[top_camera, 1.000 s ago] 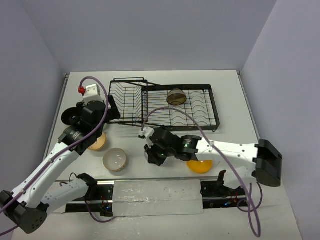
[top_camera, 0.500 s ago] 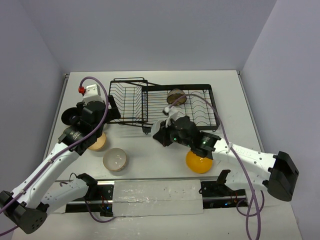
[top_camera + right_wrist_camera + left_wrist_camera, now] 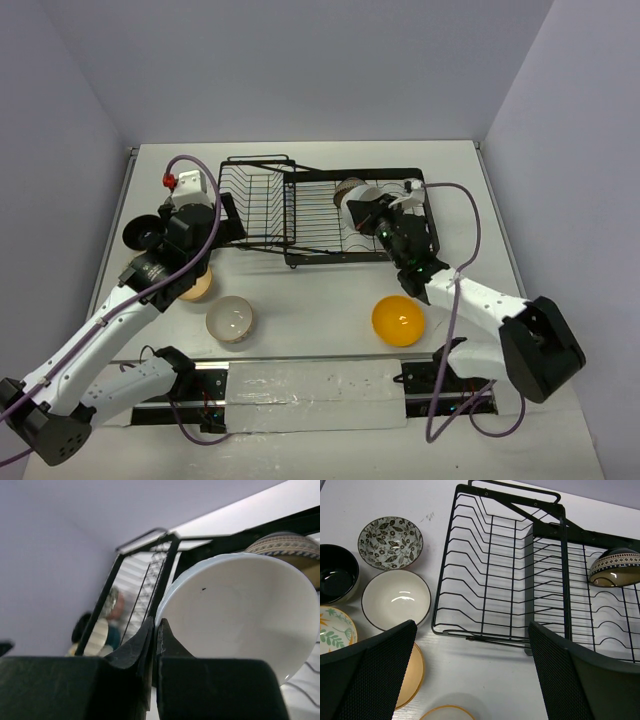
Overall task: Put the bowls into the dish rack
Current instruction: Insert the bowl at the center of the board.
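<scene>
Swinging up from the counter [image 3: 300, 300] beside the orange-yellow bowl [image 3: 398, 321], the right jaws are now hanging over the dish rack [image 3: 564, 580], clenching a white bowl's [image 3: 240, 610] rim just beside the racked patterned bowl [image 3: 615, 566]. Left jaws are gaping wide, gripping nothing, hovering above the rack's near edge, its basket wires lying open.

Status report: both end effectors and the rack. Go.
Left end effector open, empty, by rack. Right end effector shut on rim of white bowl, over rack. Patterned bowl racked close behind it.
</scene>
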{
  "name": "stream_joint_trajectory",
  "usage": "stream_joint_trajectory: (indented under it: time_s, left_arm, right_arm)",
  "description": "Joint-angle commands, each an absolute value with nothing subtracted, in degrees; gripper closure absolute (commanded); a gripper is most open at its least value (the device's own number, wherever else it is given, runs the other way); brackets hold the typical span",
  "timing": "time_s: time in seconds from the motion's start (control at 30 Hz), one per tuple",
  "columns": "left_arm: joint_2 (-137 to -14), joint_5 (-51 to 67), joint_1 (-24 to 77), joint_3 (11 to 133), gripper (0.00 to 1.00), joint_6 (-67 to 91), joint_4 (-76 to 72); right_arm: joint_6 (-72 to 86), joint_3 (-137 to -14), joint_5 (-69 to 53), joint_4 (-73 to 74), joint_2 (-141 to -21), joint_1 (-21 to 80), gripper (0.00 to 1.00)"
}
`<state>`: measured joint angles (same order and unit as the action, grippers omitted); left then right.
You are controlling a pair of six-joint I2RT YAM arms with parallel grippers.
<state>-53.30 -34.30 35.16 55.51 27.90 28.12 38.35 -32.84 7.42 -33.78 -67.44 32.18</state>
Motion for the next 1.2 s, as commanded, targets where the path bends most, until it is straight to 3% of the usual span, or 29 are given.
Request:
stream_joint_trajectory:
  time_s: [0.0,0.57,1.0,1.17]
  left_arm:
    - [-53.3,-35.1,35.9,55.4,0.01,27.3,26.9]
    - [-53.5,-37.0,39.2,55.1,0.01,26.9,26.7]
    - [-54.0,-38.1,40.3,55.0,0.01,26.9,26.8]
    - [-54.1,-38.6,40.6,54.9,0.01,26.8,26.7]
  right_arm:
    - [44.9,-31.6,12.9,-55.9,-71.4,29.8,1.00]
    - [57.1,-29.5,16.5,-73.9,-82.8,15.3,1.00]
    - [65.0,-35.0,8.2,-91.9,-100.4,10.0,1.00]
    - [64.8,-38.9,6.1,-92.5,-104.1,8.7,1.00]
